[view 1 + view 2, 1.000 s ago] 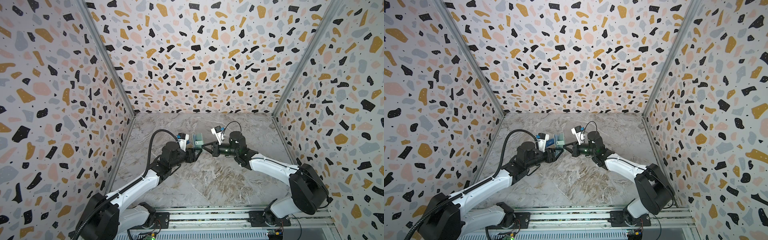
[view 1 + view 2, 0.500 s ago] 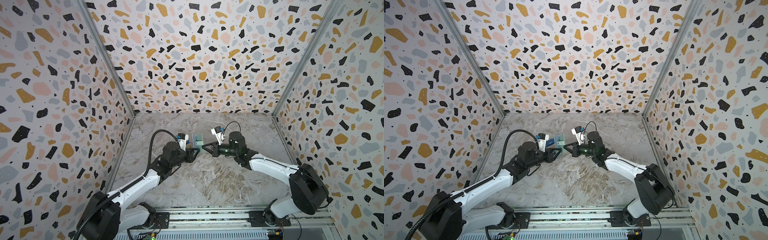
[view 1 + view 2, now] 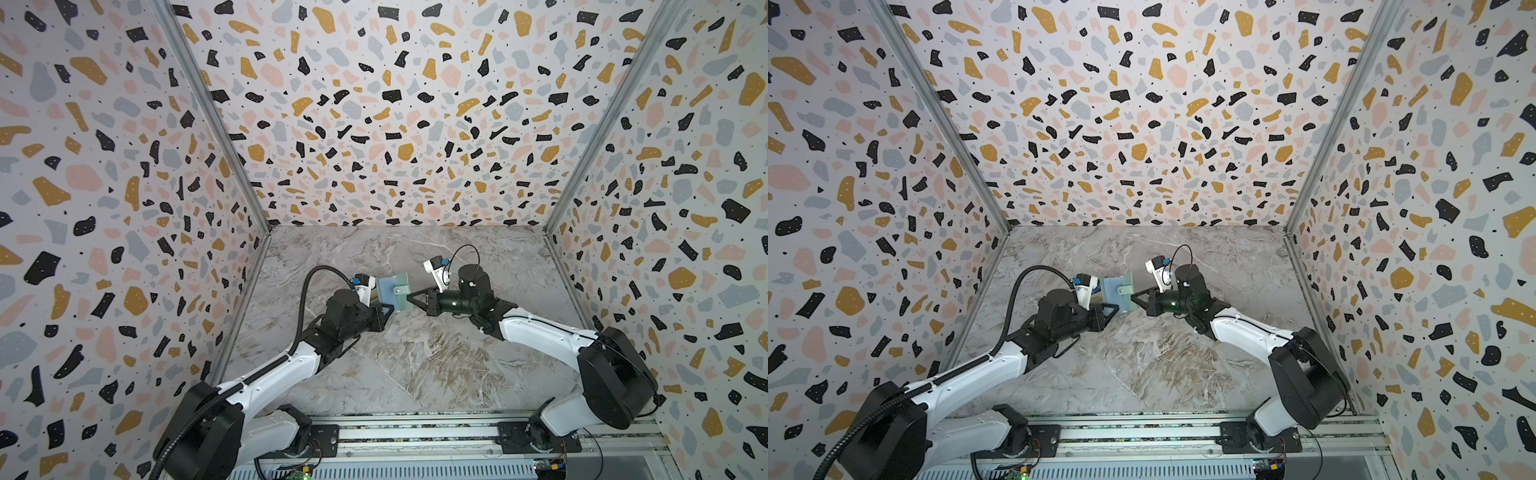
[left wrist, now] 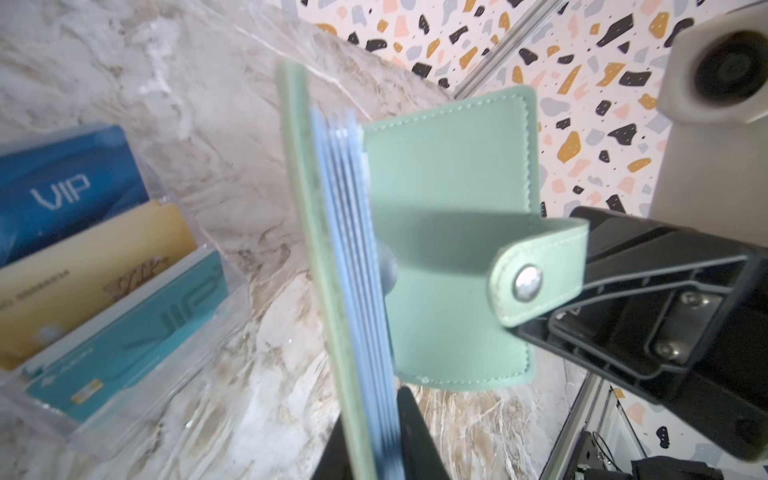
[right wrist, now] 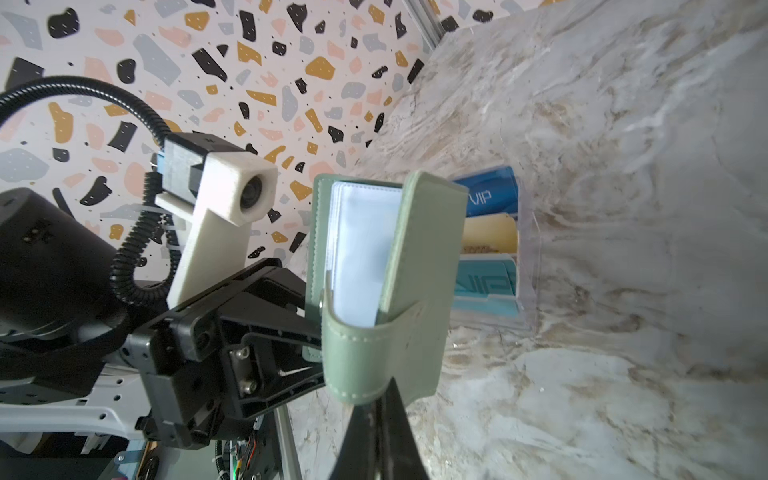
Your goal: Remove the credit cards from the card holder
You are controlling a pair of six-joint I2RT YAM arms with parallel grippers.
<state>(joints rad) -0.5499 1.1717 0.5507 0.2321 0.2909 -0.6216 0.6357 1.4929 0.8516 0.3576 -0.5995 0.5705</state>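
Table (image 3: 415, 365) open up front; clear stand (image 4: 166, 374) sits nr card holder (image 4: 449, 232).

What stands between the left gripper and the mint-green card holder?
Nothing visible does. The left gripper grips one cover of the card holder together with its clear sleeves; the right gripper pinches the other cover.

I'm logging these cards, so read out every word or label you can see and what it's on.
"VIP": dark blue card in the clear stand.
"VIP": teal card, same stand.
Too blurred to read: the tan-gold card, and the teal card's small print.
No text on the mint-green card holder.
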